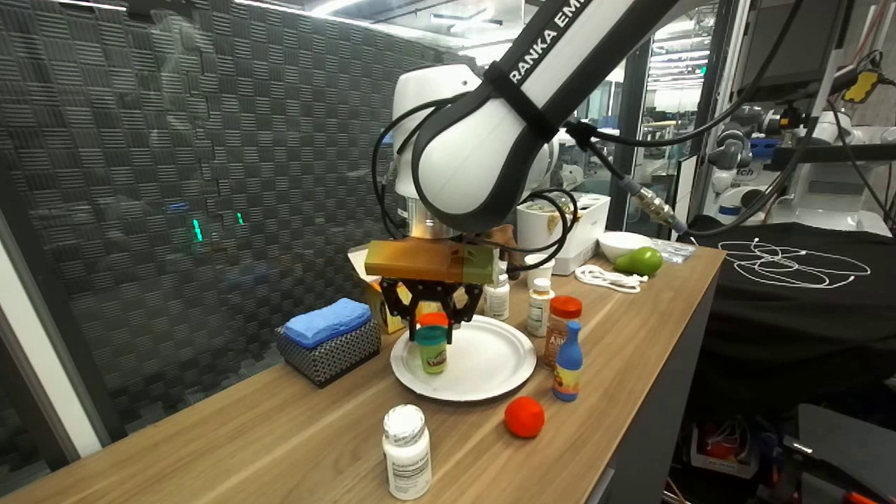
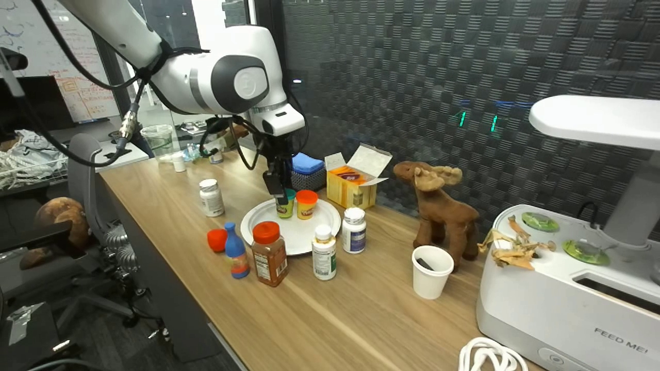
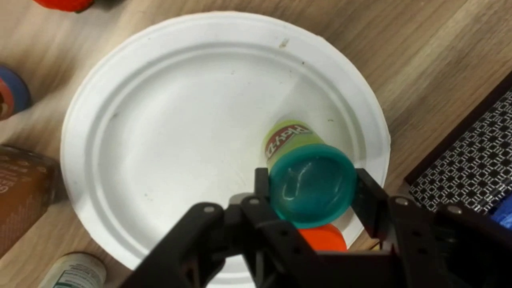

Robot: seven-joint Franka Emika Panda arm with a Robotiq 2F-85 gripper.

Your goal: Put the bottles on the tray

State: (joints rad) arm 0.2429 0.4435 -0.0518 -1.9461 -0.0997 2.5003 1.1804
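Wrist view | teal-lidded tub [image 3: 307, 173] | clasped in tool [image 3: 312, 181] | white plate [image 3: 180, 140] beneath

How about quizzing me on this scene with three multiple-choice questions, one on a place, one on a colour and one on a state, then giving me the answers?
1. Where is the orange-lidded tub?
A. In the paper cup
B. On the tray
C. In the white bowl

2. What colour is the cap of the slim-necked bottle?
A. Green
B. White
C. Blue

3. How is the yellow box?
A. Open, flaps spread
B. Shut, flaps tucked in
C. Crushed flat

Right letters:
1. B, since an exterior view shows it standing inside the tray's rim.
2. C, since its cap and neck are blue in both exterior views.
3. A, since its flaps stick out and something orange shows inside.
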